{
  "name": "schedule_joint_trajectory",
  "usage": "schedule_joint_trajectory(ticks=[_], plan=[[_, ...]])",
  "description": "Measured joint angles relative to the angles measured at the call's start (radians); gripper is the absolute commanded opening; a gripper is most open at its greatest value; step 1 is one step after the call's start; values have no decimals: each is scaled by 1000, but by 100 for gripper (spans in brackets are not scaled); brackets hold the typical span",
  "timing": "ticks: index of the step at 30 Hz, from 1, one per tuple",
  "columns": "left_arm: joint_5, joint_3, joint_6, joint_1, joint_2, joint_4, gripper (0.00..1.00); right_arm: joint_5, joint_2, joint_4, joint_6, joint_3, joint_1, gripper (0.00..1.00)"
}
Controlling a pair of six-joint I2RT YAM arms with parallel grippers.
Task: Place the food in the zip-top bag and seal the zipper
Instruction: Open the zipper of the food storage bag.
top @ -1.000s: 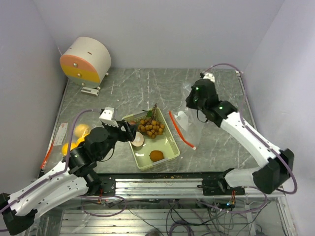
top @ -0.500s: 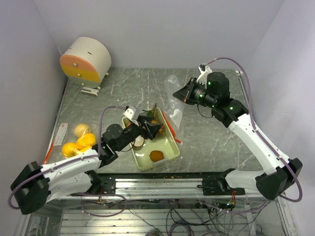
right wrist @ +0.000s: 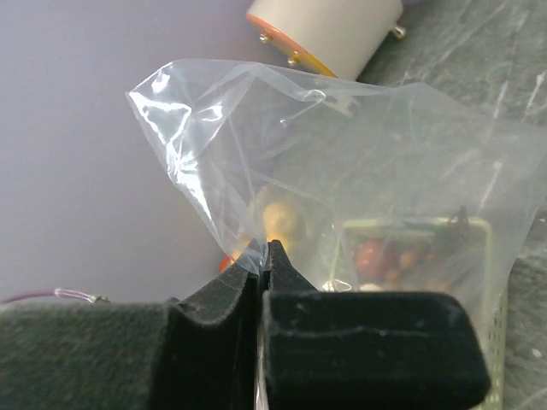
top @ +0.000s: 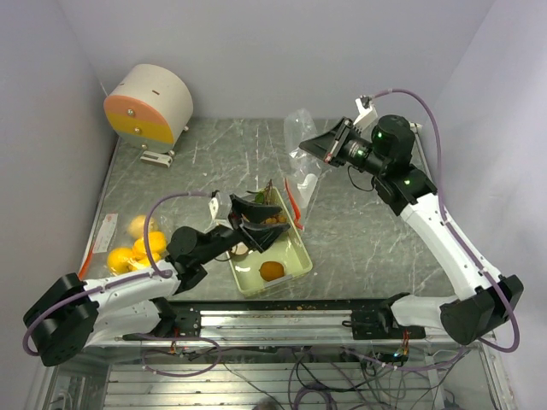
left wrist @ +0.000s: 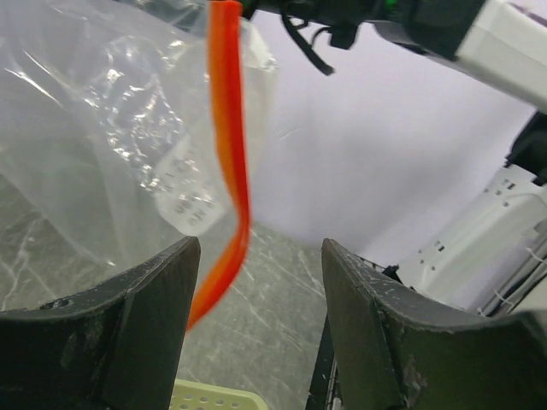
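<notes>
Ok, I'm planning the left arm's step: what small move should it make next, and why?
Probably ease the left gripper forward and close on the orange zipper strip. Its fingers are open, with that strip hanging ahead, framed between them. The right gripper pinches the clear bag and holds it lifted, so the mouth likely needs a second hold before food goes in.

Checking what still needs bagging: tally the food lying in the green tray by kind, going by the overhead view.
Orange round fruit: 1
Brown berry bunch: 1
Pale reddish fruit, partly hidden: 1
Total: 3
</notes>
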Motion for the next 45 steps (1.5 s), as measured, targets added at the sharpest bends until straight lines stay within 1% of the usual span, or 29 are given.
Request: schedule_joint_trajectory(ticks=[3, 7, 12, 18, 24, 29, 35, 43, 44, 45], plan=[[29, -37, -6, 0, -16, 51, 71, -51, 10, 56, 47, -5, -26, 0], [49, -88, -11, 0, -26, 101, 69, -99, 12, 109, 98, -7, -47, 0], [56, -87, -1, 0, -27, 94, 61, -159, 15, 191, 171, -14, -48, 0], [40, -85, 28, 0, -27, 81, 59, -207, 24, 250, 236, -19, -48, 0], [-6, -64, 64, -3, -24, 28, 53, -227, 22, 294, 272, -36, -48, 0], [-57, -23, 104, -26, -8, -10, 54, -230, 22, 314, 303, -65, -48, 0], [-119, 6, 154, -65, 37, -45, 59, -234, 21, 331, 327, -79, -48, 0], [-165, 27, 183, -87, 109, -58, 57, -275, 19, 380, 361, -80, -48, 0], [-171, 27, 186, -87, 115, -58, 59, -286, 19, 392, 369, -82, -48, 0], [-174, 27, 187, -87, 117, -58, 66, -295, 19, 399, 374, -84, -48, 0]])
